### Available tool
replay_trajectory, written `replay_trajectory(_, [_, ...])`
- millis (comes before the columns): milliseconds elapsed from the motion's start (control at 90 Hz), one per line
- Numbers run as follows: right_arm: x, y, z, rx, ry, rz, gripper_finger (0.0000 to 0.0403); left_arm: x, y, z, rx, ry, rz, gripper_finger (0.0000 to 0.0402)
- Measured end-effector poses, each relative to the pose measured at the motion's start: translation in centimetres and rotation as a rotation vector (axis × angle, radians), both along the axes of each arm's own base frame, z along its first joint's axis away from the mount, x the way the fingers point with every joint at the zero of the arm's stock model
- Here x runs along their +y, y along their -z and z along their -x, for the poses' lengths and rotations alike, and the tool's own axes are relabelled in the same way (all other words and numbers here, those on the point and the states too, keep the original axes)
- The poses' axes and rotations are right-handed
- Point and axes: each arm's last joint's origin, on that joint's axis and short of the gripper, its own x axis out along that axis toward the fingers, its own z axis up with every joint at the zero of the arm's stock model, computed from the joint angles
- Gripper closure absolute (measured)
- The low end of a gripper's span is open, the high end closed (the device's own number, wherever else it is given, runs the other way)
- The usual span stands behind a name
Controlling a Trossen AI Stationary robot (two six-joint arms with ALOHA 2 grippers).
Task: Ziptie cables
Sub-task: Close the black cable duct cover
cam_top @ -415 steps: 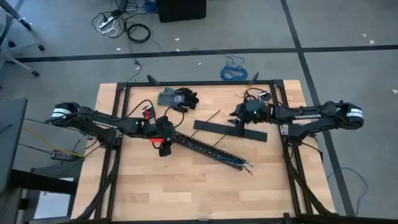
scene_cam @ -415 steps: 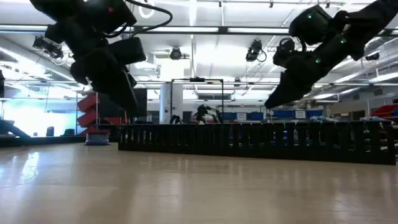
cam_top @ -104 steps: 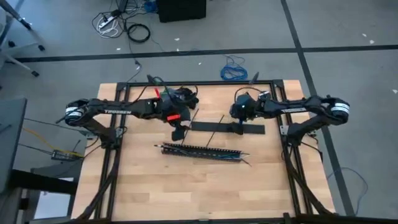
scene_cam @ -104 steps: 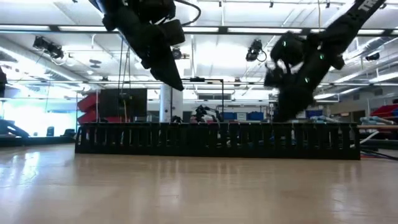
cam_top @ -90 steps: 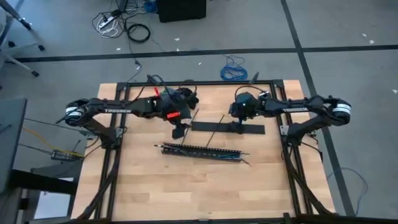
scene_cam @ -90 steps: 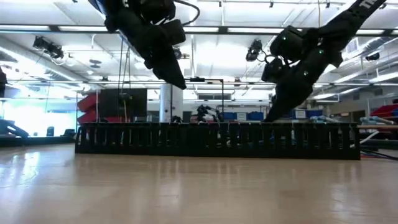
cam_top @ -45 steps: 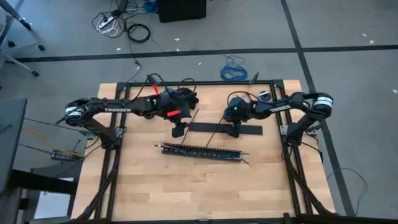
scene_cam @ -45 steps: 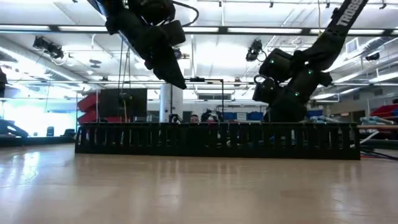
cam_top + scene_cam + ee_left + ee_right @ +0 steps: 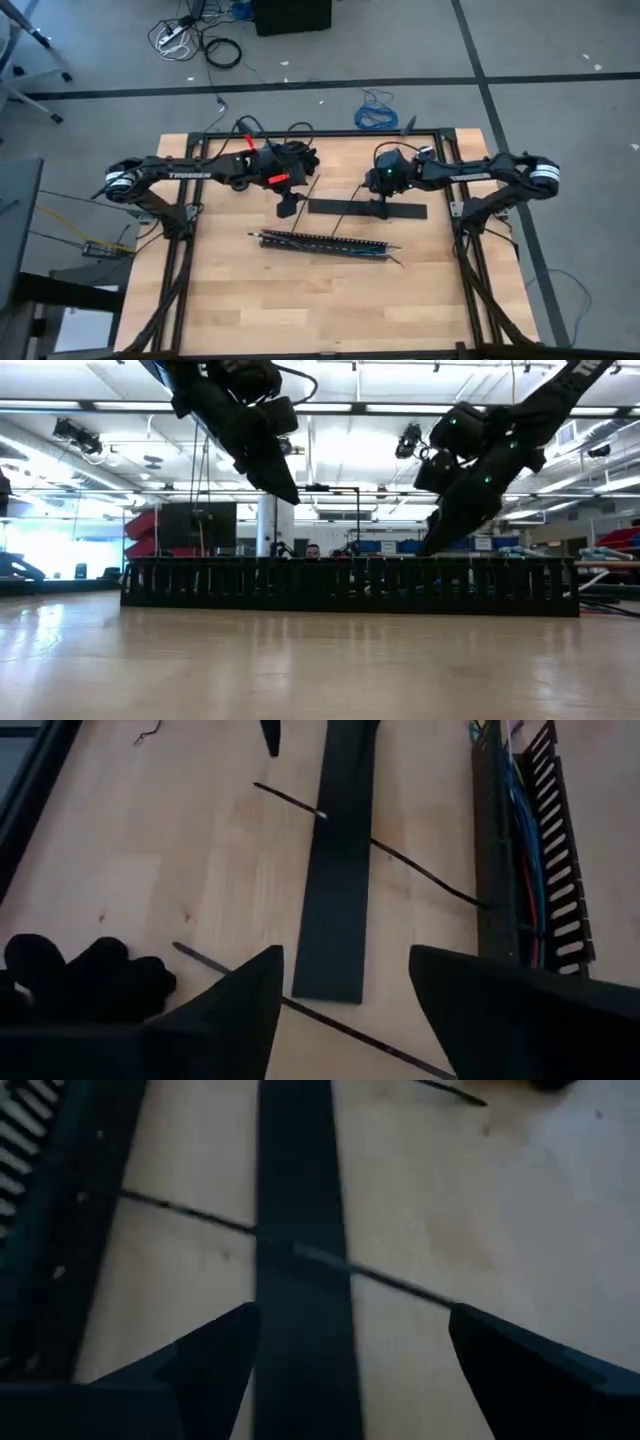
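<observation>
My right pincer [image 9: 379,208] hangs released over the flat black strip [image 9: 367,209], a thin ziptie [image 9: 330,1263] crossing beneath. At nine o'clock my left pincer [image 9: 286,211] hovers, also unclenched. The cables [image 9: 512,800] lie in the slotted duct [image 9: 325,244] at six. Risk: closing here may catch the strip with the tie.

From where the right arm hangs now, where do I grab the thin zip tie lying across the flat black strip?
Probably where the zip tie crosses the flat black strip, sitting on it rather than on the table. Come straight down with the open right end effector, fingers straddling the tie's thin width; it lies flat, so a side approach looks unworkable.
</observation>
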Motion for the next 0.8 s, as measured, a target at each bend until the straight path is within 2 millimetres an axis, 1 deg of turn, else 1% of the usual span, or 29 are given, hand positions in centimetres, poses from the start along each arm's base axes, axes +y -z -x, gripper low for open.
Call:
replay_trajectory(133, [0.5, 0.0, 0.0, 0.004, 0.001, -0.021, 0.0081, 0.0, -0.1, 0.0, -0.007, 0.004, -0.005, 0.0188])
replay_trajectory(267, [0.5, -0.4, -0.6, -0.063, -0.019, 0.015, 0.0083, 0.2, -0.2, -0.2, -0.031, -0.002, -0.010, 0.0188])
replay_trajectory(444, [0.3, -0.9, -1.0, -0.121, -0.046, 0.075, 0.0084, 0.3, -0.3, -0.2, -0.039, -0.049, 0.035, 0.0188])
replay_trajectory(800, [0.3, -1.0, -1.0, -0.123, -0.045, 0.072, 0.0095, 0.3, -0.4, -0.3, -0.071, -0.147, 0.138, 0.0188])
